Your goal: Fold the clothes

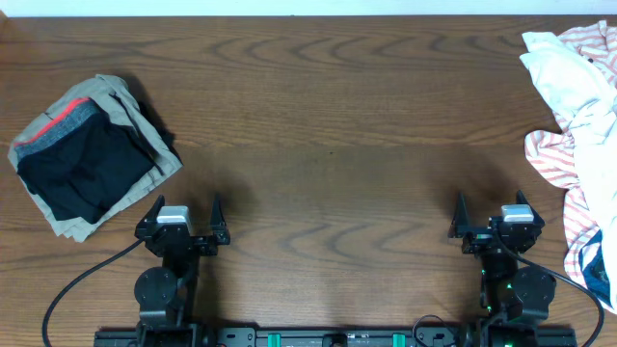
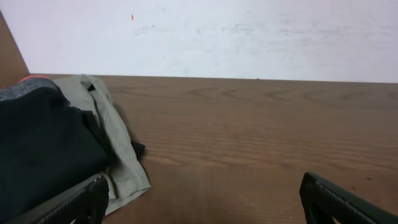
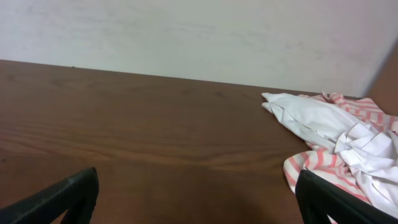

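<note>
The leggings [image 1: 89, 172] lie as a compact black bundle at the left end of the table [image 1: 328, 106], and the two legs cannot be told apart in the dark fabric, nor can the number of layers stacked there. They rest on a khaki garment [image 1: 143, 123], which shows only as a border round the far, right and near sides, the rest covered. In the left wrist view the bundle is cut off by the left and lower edges of the frame, and one dark finger [image 2: 71, 204] crosses its near corner. At the right end a heap of white and red-striped garments [image 1: 576, 106] runs out of the overhead frame, so its full extent is unknown; in the right wrist view it is cut off as well. The grey waistband [image 1: 53, 130] with its red edge runs slantwise along the bundle's far-left side, rising from the left towards the far edge, and the black cloth spreads from it towards the near right. The bundle is close to square, perhaps a little longer along the waistband line. The left gripper [image 1: 186, 208] sits just near-right of the bundle, jaws spread wide with nothing between them; the right gripper [image 1: 491, 206], well apart from the leggings, is likewise spread and empty
</note>
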Robot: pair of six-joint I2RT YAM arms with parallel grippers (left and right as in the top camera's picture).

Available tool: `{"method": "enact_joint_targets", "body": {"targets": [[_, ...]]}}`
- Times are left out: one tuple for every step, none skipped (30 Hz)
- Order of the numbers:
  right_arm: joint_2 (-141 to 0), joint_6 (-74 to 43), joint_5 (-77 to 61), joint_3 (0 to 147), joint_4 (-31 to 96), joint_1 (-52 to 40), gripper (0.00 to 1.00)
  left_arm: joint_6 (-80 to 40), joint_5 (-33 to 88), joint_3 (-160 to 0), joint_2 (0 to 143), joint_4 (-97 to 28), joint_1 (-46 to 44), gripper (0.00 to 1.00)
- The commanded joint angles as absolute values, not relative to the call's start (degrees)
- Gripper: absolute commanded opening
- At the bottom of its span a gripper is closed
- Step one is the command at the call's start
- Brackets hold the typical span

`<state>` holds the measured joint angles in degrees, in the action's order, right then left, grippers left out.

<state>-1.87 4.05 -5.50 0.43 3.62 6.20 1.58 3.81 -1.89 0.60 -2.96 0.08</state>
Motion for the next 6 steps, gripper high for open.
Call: {"method": "enact_joint_targets", "body": {"targets": [[-1.78,4.78,-5.39,0.43,3.95,5.98,0.99,2.57,3.16,-0.32,0.23,-3.77,-0.25,0.98],[-1.78,4.78,-5.39,0.43,3.95,5.98,0.99,2.57,3.18,-0.32,0.23,-3.77,-0.25,0.98],[-1.78,4.8,-5.39,0.43,3.95,5.98,0.99,2.57,3.16,-0.32,0.23,-3.77,-0.25,0.98],[-1.78,4.78,-5.39,0.43,3.95,5.98,0.99,2.57,3.16,-0.32,0.23,-3.77,-0.25,0.98],[-1.78,4.78,-5.39,0.43,3.95,5.98,0.99,2.57,3.18,-0.32,0.23,-3.77,-0.25,0.98],[-1.78,4.8,-5.39,0.43,3.95,5.98,0.99,2.57,3.16,-0.32,0.23,-3.77,-0.25,0.98]]}}
